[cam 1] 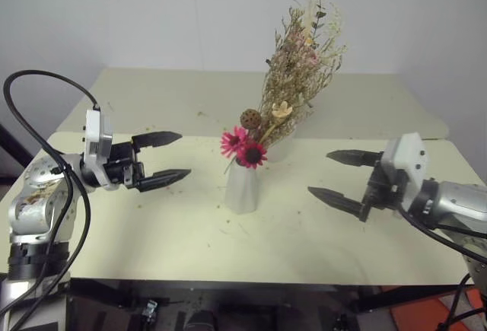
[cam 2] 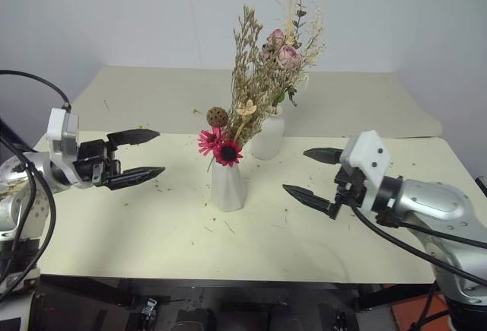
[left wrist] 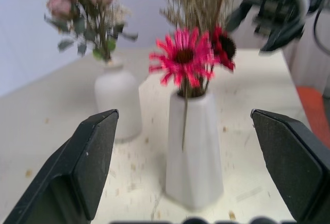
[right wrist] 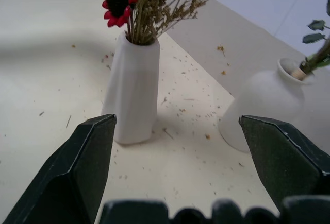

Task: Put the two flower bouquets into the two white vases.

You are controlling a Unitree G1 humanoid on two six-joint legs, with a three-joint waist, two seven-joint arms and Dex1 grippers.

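Nearest to me, the left gripper [cam 1: 166,157] and the right gripper [cam 1: 339,176] hang over the pale table [cam 1: 152,232], one on each side, fingers spread wide apart and holding nothing. Between them stands the cone vase [cam 1: 243,187], upright, with the red daisy bunch [cam 1: 245,147] and its tan grasses standing in it. Just behind it, a little toward the right gripper, the bottle vase [cam 2: 268,135] holds the pink rose bunch [cam 2: 282,53]. Dry crumbs [cam 2: 217,229] litter the tabletop around both vases.
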